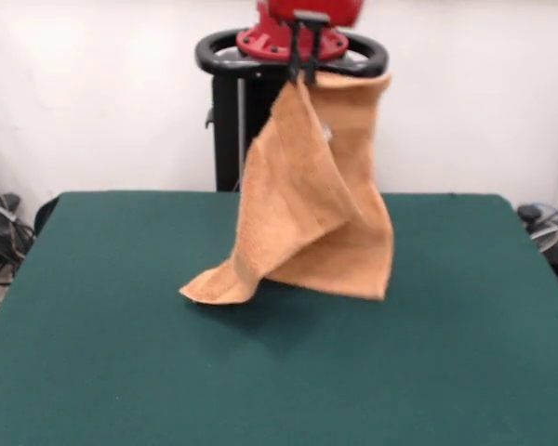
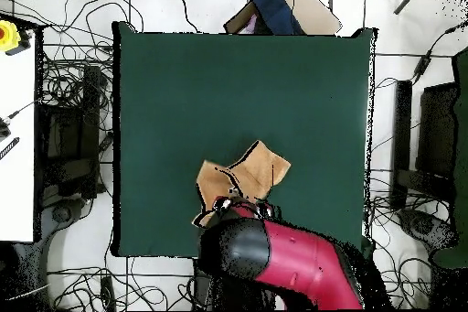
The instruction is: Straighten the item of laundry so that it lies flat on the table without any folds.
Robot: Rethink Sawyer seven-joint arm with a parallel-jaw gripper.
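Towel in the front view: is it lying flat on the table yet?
No. The towel hangs in folds from the tool, which pinches its top edge, and only its lower end touches the table.

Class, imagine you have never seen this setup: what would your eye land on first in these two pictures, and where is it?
First, the orange-tan towel hanging in a twisted drape from the gripper at the top of the front view, its jaws shut on an upper corner, its lower end resting on the table. Next, that broad dark green table filling the lower half. In the overhead view, the red arm stands out at the bottom.
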